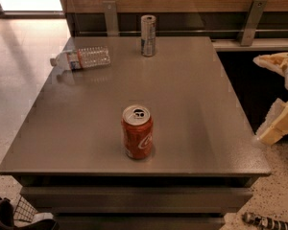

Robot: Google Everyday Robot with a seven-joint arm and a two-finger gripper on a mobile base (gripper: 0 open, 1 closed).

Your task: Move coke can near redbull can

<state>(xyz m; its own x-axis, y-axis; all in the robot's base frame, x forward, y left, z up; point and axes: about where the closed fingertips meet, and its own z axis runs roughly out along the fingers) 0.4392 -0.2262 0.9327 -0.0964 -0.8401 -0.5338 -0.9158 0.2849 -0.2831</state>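
The coke can, red with white script and a silver top, stands upright on the grey table, near its front edge. The redbull can, slim and silver with blue patches, stands upright at the table's back edge, well apart from the coke can. My gripper is at the right edge of the view, beyond the table's right side. Its cream fingers are spread wide with nothing between them. It is far from both cans.
A clear plastic bottle lies on its side at the table's back left. A wooden wall with metal brackets runs behind the table. Speckled floor lies to the left and right, with small objects at the bottom corners.
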